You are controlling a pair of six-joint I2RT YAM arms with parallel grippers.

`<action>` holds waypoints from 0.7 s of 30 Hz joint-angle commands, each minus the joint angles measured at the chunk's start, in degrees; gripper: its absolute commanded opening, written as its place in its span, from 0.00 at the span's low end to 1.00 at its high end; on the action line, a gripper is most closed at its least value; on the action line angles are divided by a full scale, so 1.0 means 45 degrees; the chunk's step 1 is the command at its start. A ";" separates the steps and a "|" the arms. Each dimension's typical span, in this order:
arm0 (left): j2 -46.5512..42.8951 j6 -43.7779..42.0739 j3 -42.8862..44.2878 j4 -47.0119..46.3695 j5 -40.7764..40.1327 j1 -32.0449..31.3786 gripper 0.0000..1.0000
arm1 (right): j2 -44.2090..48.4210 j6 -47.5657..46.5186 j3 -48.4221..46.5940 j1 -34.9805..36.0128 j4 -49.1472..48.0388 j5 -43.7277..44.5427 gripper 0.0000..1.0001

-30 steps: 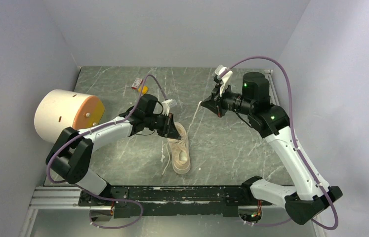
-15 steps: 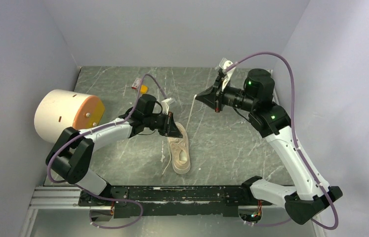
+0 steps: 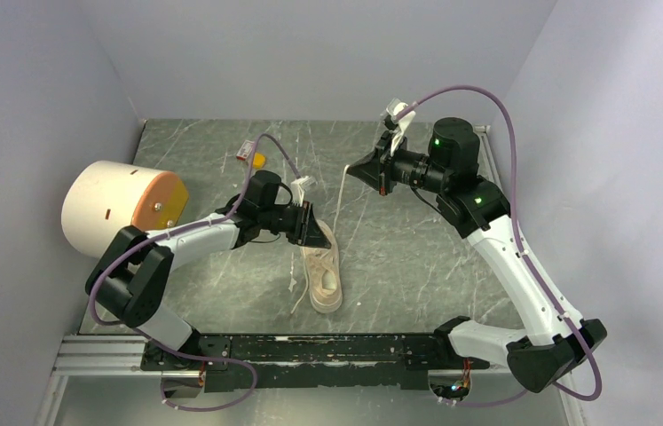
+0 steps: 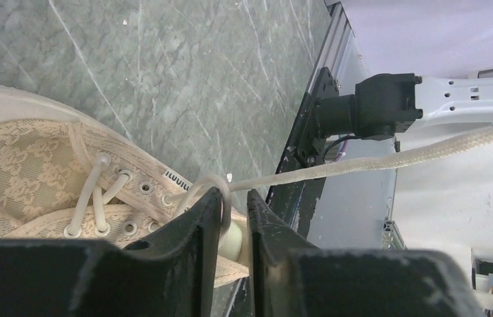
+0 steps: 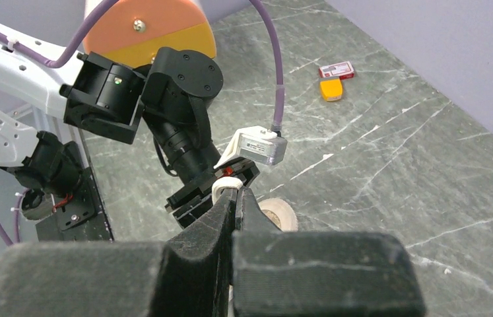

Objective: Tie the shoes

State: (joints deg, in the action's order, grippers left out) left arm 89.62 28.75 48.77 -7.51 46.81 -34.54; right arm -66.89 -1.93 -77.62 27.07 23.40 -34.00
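Observation:
The cream sneaker (image 3: 324, 272) lies on the marble table, heel toward the near edge. It also shows in the left wrist view (image 4: 39, 155) and, partly hidden, in the right wrist view (image 5: 280, 215). My left gripper (image 3: 314, 233) sits low over the shoe's eyelets. Its jaws (image 4: 233, 198) are almost closed, with a loop of white lace (image 4: 212, 187) wrapped over one finger. A taut lace (image 3: 340, 200) runs up from there to my right gripper (image 3: 351, 169). The right gripper (image 5: 235, 191) is shut on the lace end (image 5: 224, 188), above and behind the shoe.
A large cream-and-orange cylinder (image 3: 123, 200) lies at the left wall. A small red box and orange block (image 3: 252, 156) sit at the back. A loose lace (image 3: 295, 297) trails left of the shoe. The black rail (image 3: 310, 349) borders the near edge.
My right gripper has moved up and to the left with the lace end, drawing the lace straighter. My left gripper has stayed at the shoe.

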 commanded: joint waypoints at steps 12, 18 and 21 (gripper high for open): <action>0.0553 -0.0271 0.0375 -0.0504 -0.0089 -0.0092 0.35 | -0.0114 0.0181 -0.0307 0.0016 -0.0474 -0.0091 0.00; 0.0742 -0.0490 0.0668 -0.0211 -0.0300 -0.0203 0.32 | -0.0173 0.0174 -0.0342 0.0032 -0.0414 -0.0095 0.00; 0.0781 -0.0561 0.0803 -0.0145 -0.0376 -0.0315 0.33 | -0.0218 0.0195 -0.0401 0.0060 -0.0415 -0.0140 0.00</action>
State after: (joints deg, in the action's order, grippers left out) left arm 92.84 28.08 49.82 -7.66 46.06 -35.09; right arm -67.48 -1.50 -77.65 27.09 22.96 -34.06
